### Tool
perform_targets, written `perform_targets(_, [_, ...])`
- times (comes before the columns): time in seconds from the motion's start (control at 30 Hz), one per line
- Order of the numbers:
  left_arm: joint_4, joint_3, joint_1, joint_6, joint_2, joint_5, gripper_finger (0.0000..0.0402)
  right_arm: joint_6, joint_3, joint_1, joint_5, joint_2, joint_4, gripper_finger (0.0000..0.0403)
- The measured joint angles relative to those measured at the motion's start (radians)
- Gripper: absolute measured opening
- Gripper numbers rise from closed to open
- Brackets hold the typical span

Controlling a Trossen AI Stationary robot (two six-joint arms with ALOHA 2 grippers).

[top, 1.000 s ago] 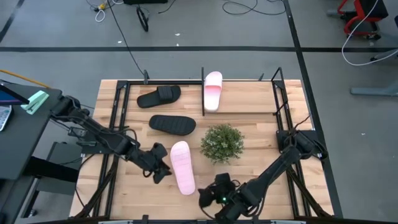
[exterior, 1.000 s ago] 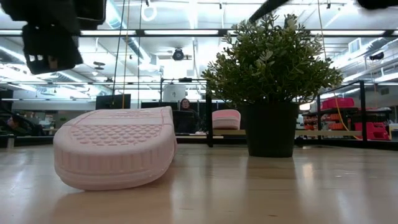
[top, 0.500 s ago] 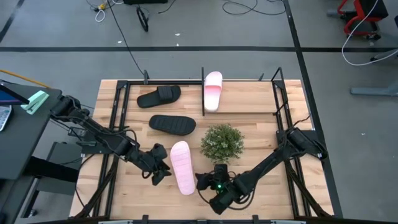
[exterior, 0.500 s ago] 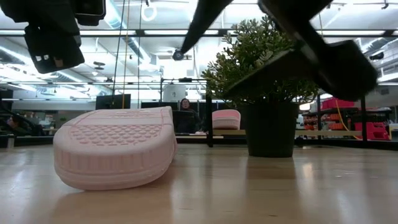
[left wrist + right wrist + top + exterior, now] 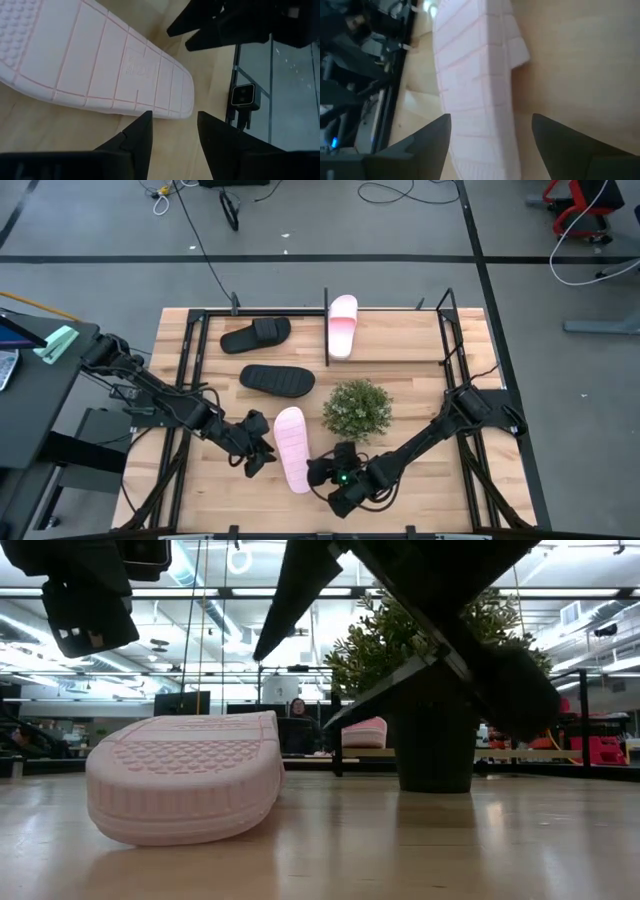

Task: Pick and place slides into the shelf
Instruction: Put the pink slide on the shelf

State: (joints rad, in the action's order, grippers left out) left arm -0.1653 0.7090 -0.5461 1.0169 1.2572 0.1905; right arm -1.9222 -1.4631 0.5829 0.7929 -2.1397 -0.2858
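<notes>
A pale pink slide (image 5: 292, 448) lies sole-up on the table near its near edge; it also shows as the pink slide (image 5: 185, 775) close in the low view. My left gripper (image 5: 258, 448) hangs open just left of it, its fingertips by the sole's edge (image 5: 165, 107). My right gripper (image 5: 322, 472) is open at the slide's near right side, fingers spread to either side of the sole (image 5: 480, 100). The second pink slide (image 5: 341, 326) rests on the shelf (image 5: 326, 350) at the far edge. Two black slides (image 5: 256, 334) (image 5: 278, 379) lie far left.
A small green potted plant (image 5: 357, 408) stands just right of the pink slide and far of my right arm. The shelf's black bars run along the far side and down both sides of the table. Bare wood (image 5: 420, 390) lies right of the plant.
My right gripper has moved from the near edge toward the table's left and far side, up to the sole-up pink slide, and now shows large in the low view. The slide and my left gripper have kept still.
</notes>
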Motion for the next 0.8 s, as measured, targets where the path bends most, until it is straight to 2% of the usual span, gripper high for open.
perform_targets(0.17, [0.004,0.0,0.001,0.0,0.0,0.0,0.0162,0.041,0.0,-0.014,-0.039,-0.013,0.052,0.0284])
perform_targets(0.37, [0.01,0.0,0.028,0.0,0.0,0.0,0.0159,0.083,0.0,-0.034,-0.078,-0.074,0.193,0.0284])
perform_targets(0.8, [0.022,0.0,0.039,0.001,0.0,-0.011,0.0158,0.101,0.0,-0.041,-0.122,-0.093,0.204,0.0278])
